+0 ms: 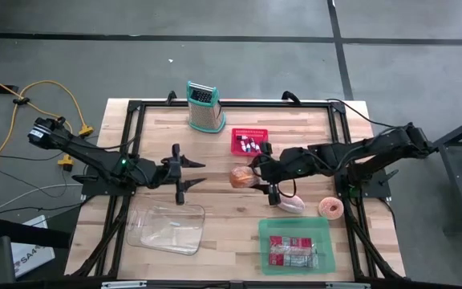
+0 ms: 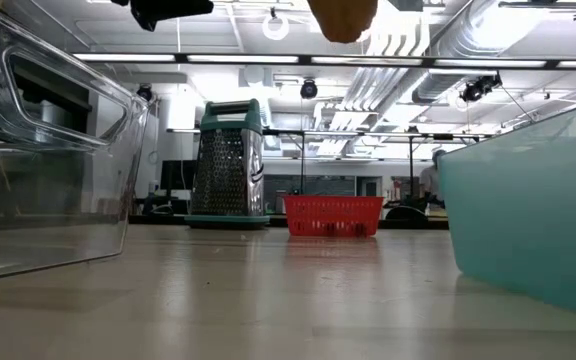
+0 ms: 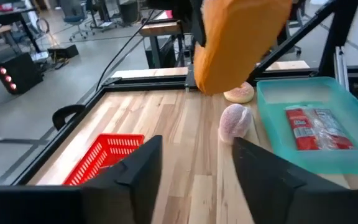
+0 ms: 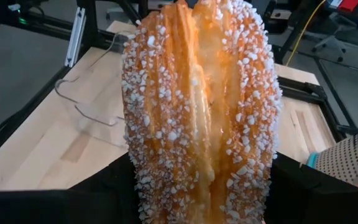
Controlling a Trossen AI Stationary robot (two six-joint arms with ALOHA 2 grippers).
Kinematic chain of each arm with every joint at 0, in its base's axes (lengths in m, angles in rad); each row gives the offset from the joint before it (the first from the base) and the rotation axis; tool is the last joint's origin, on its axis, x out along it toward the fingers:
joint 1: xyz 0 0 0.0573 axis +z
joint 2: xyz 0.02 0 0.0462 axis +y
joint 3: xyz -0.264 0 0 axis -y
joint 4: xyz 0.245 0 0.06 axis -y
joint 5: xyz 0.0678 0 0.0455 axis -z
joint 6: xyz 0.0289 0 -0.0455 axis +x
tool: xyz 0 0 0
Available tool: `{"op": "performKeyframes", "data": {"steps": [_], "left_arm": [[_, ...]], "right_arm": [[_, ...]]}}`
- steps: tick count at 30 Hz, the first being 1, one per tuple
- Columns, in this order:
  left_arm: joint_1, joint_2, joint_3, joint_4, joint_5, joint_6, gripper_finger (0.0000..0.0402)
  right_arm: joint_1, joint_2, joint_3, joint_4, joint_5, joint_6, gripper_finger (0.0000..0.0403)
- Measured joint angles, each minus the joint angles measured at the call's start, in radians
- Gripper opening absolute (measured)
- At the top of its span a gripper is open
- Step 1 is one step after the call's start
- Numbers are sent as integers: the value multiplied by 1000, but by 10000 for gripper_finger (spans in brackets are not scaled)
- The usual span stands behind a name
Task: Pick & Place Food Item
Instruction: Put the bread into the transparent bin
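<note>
Your right pincer [image 1: 251, 178] is clamped on the sugared pastry [image 1: 241, 177], held above the surface just below the red basket [image 1: 249, 141]. Your left pincer [image 1: 184, 174] waits left of the pastry, fingers apart and empty. Carry the pastry level toward the clear tray [image 1: 167, 228], and bring it between the left pincer's fingers. The grater [image 1: 202, 105] and green bin [image 1: 295, 246] sit clear.
</note>
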Motion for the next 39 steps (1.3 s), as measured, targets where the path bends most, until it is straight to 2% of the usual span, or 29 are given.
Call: {"op": "performKeyframes", "data": {"steps": [7,11,17,25,31,39], "left_arm": [[-4,0,0,35,31,3,285],[-2,15,0,97,31,13,314],[4,67,0,253,57,64,320],[4,93,-1,287,64,67,320],[4,95,0,310,120,63,320],[4,95,0,333,124,78,320]], "right_arm": [[-1,0,0,34,2,-6,230],[-1,18,0,79,2,-9,230],[-2,89,0,193,-24,-103,230],[-3,142,0,313,-25,-167,230],[-17,145,0,360,-26,-169,230],[-29,145,0,409,-41,-190,230]]}}
